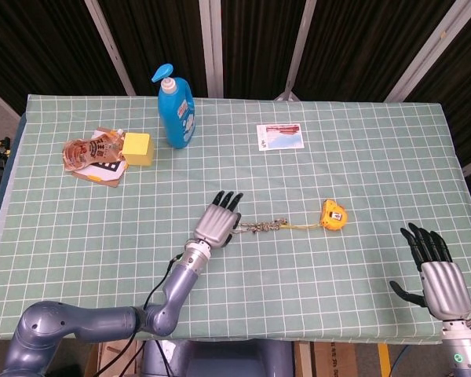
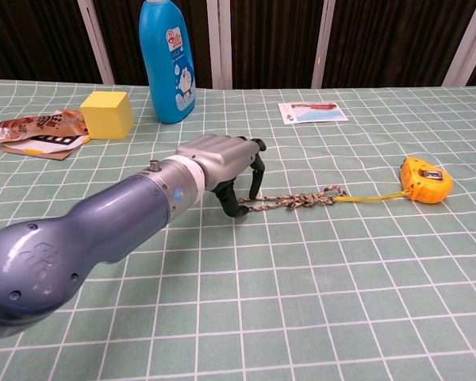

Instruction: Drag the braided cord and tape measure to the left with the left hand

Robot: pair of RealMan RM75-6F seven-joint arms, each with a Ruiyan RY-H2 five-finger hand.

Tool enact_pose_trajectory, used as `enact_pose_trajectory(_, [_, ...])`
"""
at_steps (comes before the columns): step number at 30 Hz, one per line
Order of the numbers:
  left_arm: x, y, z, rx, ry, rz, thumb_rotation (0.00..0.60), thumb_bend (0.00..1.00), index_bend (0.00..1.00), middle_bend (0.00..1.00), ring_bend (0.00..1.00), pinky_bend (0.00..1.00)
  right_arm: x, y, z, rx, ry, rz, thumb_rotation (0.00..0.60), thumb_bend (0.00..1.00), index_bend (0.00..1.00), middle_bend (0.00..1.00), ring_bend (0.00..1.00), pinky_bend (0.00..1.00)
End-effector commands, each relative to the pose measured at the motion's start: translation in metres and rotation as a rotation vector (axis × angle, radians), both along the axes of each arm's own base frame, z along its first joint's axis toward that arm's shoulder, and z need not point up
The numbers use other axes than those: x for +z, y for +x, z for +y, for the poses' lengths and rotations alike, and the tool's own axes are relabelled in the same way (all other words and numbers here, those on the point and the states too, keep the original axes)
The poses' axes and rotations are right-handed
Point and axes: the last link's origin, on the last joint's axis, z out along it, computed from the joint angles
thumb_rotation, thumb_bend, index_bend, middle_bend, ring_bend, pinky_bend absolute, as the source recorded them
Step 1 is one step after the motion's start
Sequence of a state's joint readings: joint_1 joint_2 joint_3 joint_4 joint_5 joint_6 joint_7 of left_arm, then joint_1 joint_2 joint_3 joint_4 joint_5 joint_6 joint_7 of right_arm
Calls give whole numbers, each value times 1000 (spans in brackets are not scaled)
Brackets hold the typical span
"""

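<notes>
The left hand [image 2: 222,163] hangs over the near end of the cord [image 2: 293,200] at mid-table, fingers arched down and apart around the end loop. The thumb tip stands at the loop and one fingertip comes down beside the braid; whether anything is actually pinched cannot be told from here, though it looks not yet closed. The cord lies straight across the checked cloth of the table [image 2: 317,317], its far end joined by a thin yellow strip to the tape measure [image 2: 426,180], which sits to the right of it.

The cord looks soft and limp, so it will likely follow a pull rather than a push; the end loop under the hand seems the natural place to hook or pinch. The tape measure looks small but denser, and its hard case should slide on the cloth once the line goes taut. A sharp tug might pull more strip out of the case instead of moving it.

The right hand [image 1: 439,275] hovers above the table's near right corner, fingers spread, holding nothing.
</notes>
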State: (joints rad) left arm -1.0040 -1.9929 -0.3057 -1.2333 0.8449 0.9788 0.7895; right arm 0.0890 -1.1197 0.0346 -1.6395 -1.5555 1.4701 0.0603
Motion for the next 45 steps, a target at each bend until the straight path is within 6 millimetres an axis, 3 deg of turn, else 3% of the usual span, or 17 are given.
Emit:
enact_pose_trajectory(1, [-2, 1, 0, 1, 0, 0, 600, 423, 532, 26, 0, 0, 0, 0, 0, 0, 0, -1, 600, 219, 0, 0, 0, 0])
enact_pose_trajectory(34, [-10, -4, 0, 13, 4, 27, 600, 513, 550, 28, 0, 0, 1, 0, 0, -2, 1, -5, 600, 219, 0, 0, 0, 0])
enact_pose_trajectory(39, [-2, -8, 1, 10, 24, 23, 600, 526, 553, 31, 0, 0, 1, 0, 0, 0, 0, -3, 600, 219, 0, 0, 0, 0])
enact_pose_trajectory(45, [22, -12, 6, -14, 69, 11, 600, 526, 554, 32, 0, 0, 1, 0, 1, 5, -4, 2, 600, 219, 0, 0, 0, 0])
